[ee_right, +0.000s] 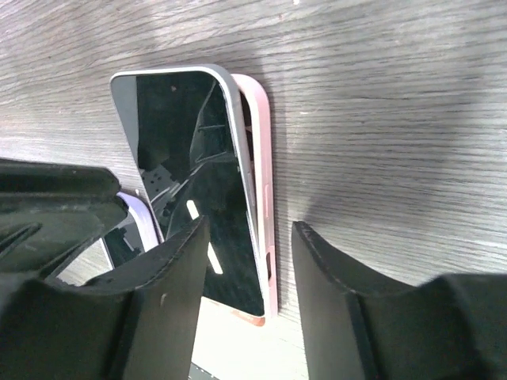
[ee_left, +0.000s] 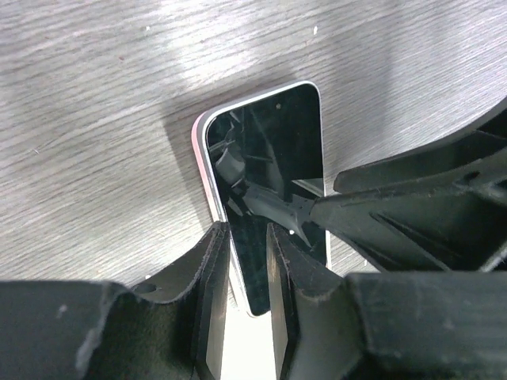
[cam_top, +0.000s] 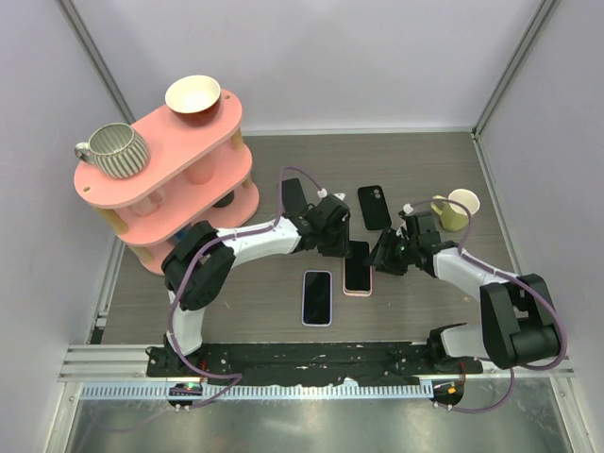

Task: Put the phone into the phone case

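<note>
The phone [cam_top: 357, 264], dark-screened with a silver edge, lies tilted over the pink phone case [cam_top: 358, 292] at mid-table. In the left wrist view my left gripper [ee_left: 247, 265] has its narrow jaws on the near corner of the phone [ee_left: 269, 150], and the case's pink edge [ee_left: 197, 146] shows along its left side. My right gripper [ee_right: 249, 269] stands open. One of its fingers [ee_right: 170, 277] is over the phone [ee_right: 178, 142], the other is on the table beside the case [ee_right: 261, 150]. From above, the left gripper [cam_top: 332, 243] and right gripper [cam_top: 385, 257] flank the phone.
A second phone in a lilac case [cam_top: 317, 297] lies just front-left. Two black phone-shaped slabs [cam_top: 375, 207] [cam_top: 293, 196] lie behind. A yellow cup stands at the right. A pink shelf [cam_top: 203, 127] with a bowl [cam_top: 192, 94] and striped mug [cam_top: 118, 151] fills the back left.
</note>
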